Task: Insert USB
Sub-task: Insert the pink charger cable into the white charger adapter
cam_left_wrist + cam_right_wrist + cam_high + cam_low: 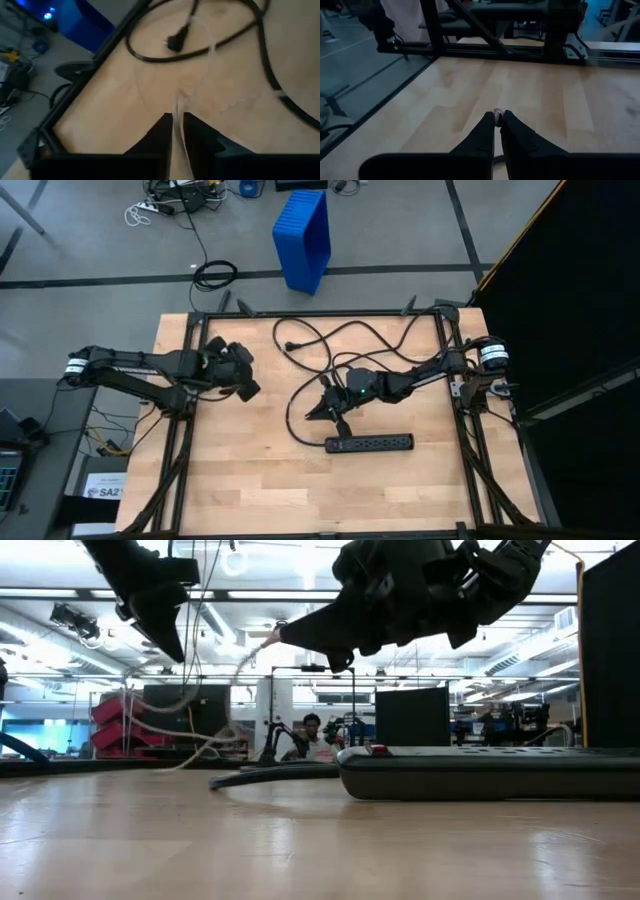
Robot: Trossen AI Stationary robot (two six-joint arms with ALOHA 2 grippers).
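The USB is a thin pale cable (210,46) that lies slack over the wooden table. It also shows in the low view (236,668), arcing from my right gripper's tips down toward the tabletop. My left gripper (250,388), at the table's left, slants downward and is shut on this cable. My right gripper (313,414), near the table's middle, is shut on the small light plug (498,113). It hovers just left of the black power strip (370,443). My left gripper has the cable (176,106) pinched between its two fingertips, which slant down from the table's left. The cable runs slack from the fingers out across the tabletop. My right gripper pinches the small pale plug (498,113) at the very tips of its two fingers. The fingers point nearly level toward the table's left. The plug is lifted clear of the table, and the cable trails from it (262,643).
The power strip's thick black cord (330,340) loops over the far half of the table and ends in a black plug (176,41). A blue bin (303,240) stands on the floor beyond the far edge. Bare wood lies along the near edge (300,500).
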